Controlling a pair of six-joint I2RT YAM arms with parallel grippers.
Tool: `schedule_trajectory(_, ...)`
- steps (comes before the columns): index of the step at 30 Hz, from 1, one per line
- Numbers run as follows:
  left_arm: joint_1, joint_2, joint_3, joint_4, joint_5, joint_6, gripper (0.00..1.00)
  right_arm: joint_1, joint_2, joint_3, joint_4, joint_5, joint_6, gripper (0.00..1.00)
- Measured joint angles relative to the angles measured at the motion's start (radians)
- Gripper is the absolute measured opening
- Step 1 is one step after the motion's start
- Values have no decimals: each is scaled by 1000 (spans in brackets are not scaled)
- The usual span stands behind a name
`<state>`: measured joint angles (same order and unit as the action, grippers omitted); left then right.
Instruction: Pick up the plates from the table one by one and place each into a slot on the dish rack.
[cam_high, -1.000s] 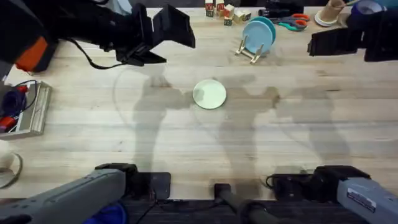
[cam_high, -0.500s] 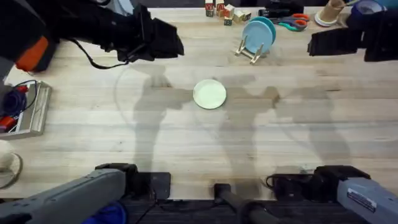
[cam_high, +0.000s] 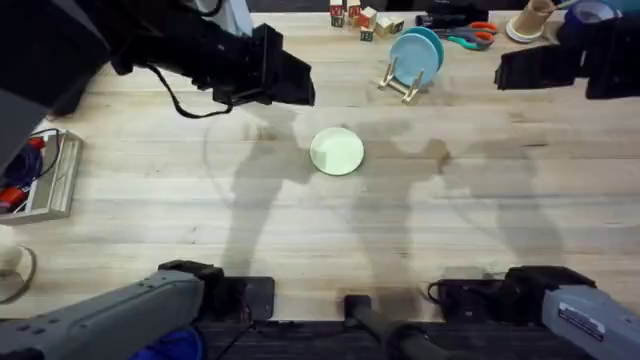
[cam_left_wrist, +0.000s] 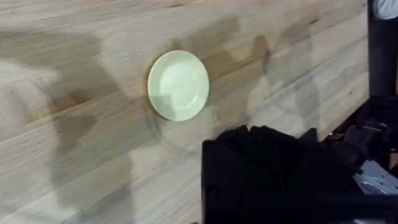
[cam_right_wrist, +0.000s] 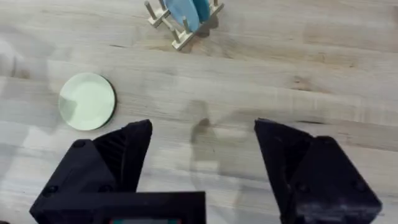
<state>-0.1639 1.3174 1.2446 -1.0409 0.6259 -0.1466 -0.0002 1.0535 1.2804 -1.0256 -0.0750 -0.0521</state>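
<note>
A pale cream-yellow plate (cam_high: 337, 152) lies flat in the middle of the table (cam_high: 300, 220); it also shows as the plate (cam_left_wrist: 178, 85) and the plate (cam_right_wrist: 87, 101). The wooden dish rack (cam_high: 403, 80) stands at the back, holding two upright blue plates (cam_high: 415, 52); the right wrist view shows the rack (cam_right_wrist: 177, 28) too. My left gripper (cam_high: 288, 76) hangs high, behind and left of the cream plate, not touching it. My right gripper (cam_right_wrist: 202, 165) is open with nothing between its fingers, and hovers at the back right (cam_high: 535, 68).
Coloured toy blocks (cam_high: 362, 17) and scissors (cam_high: 470, 38) lie behind the rack. A paper cup (cam_high: 530, 20) stands at the back right. A tray of tools (cam_high: 40, 175) sits at the left edge. The arms' bases line the near edge.
My left arm has swung right and toward the cream plate, and shows larger under the camera. The right arm and the plates have not moved.
</note>
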Motion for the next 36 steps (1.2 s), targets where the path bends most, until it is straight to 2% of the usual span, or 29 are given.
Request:
schedule_trajectory(4, 0, 0, 0, 0, -24, -2, 42, 0, 0, 0, 0, 0, 0, 993)
schedule_trajectory(13, -5, 12, 0, 0, -28, -5, 41, 0, 0, 0, 0, 0, 0, 993)
schedule_trajectory(36, -17, 250, 0, 19, -27, 6, 42, 0, 0, 0, 0, 0, 0, 994)
